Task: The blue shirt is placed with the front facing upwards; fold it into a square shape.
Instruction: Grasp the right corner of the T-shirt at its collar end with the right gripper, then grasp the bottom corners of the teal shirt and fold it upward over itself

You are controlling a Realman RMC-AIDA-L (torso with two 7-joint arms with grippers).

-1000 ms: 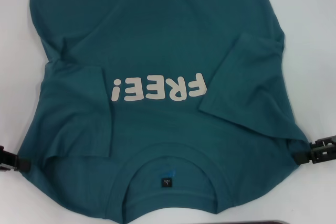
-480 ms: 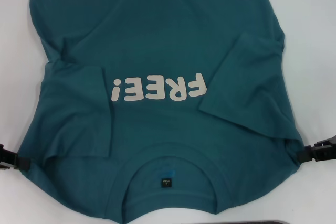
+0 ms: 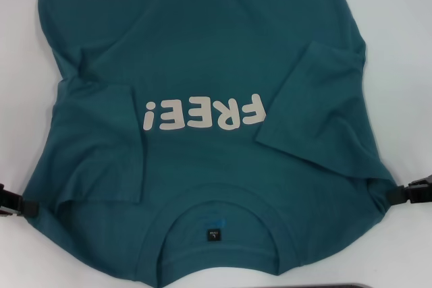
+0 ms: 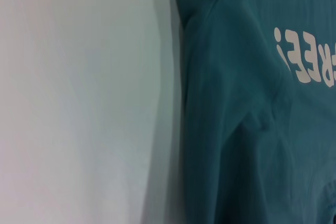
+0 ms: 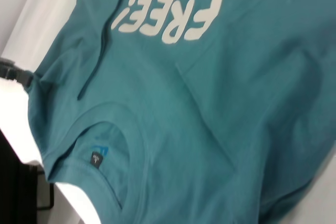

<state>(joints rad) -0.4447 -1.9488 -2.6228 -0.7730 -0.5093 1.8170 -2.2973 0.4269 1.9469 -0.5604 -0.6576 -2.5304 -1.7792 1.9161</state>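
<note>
**Gripping both shoulder corners for the long fold**

Lying front-up across the white table (image 3: 405, 45), collar toward the near edge, both sleeves already folded inward over the chest: the blue shirt (image 3: 202, 52). Sitting at the shirt's left shoulder corner, near the table's left edge — the left gripper (image 3: 15, 204), grip state impossible to tell. Meeting the right shoulder corner near the right edge — the right gripper (image 3: 408, 194), likewise unreadable. Pinching both corners level and lifting together, keeping the collar edge taut, carrying it evenly toward the far hem. Risking a skewed, wrinkled fold otherwise.
</note>
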